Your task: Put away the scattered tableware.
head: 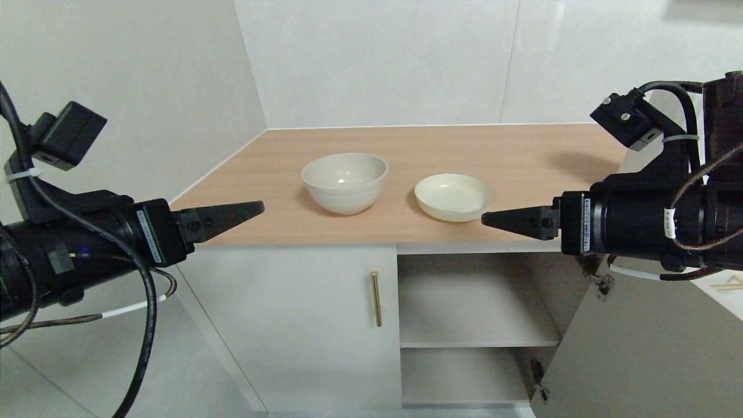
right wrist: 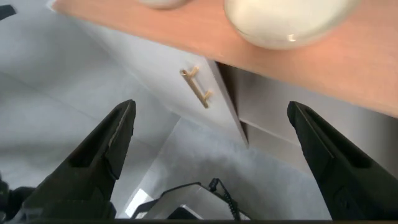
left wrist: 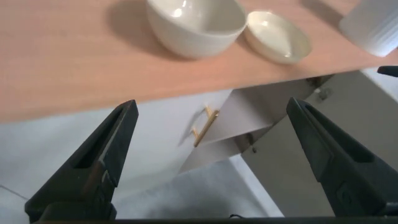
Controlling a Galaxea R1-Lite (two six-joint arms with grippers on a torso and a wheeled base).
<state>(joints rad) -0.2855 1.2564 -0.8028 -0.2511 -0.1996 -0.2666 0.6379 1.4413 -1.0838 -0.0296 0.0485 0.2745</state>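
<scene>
Nearest of all, the left gripper (head: 260, 206) is held out in front of the counter (head: 522, 154), off its front left corner. Its tip is pointed inward and its two fingers (left wrist: 106, 162) are spread wide with nothing between them. Opposite it, the right gripper (head: 485, 219) is held before the right part of the counter's front edge, also pointed inward. Its fingers (right wrist: 99, 165) are likewise spread wide and nothing is gripped. Below the counter a white cabinet (head: 302, 325) is seen. Its left door (head: 278, 302) is shut and carries an upright brass handle (head: 376, 298) near the inner edge. The right door (head: 638, 348) is swung open, so that a compartment divided by one shelf (head: 476, 337) is exposed. On the wooden counter three pieces of tableware are set: a white ribbed one at the right, behind the right arm as seen from the head, and two upright, both pale cream. A shallow dish (head: 454, 196) is placed close to the front edge, above the open compartment and just beyond the right gripper's tip as seen from the head. A deep bowl (head: 344, 181) is placed to its left, a little farther from the front edge — near the dish but not touching it. Beyond them the counter is bounded at its back edge by a pale wall (head: 377, 58), which is met by the side wall at the back left corner.
</scene>
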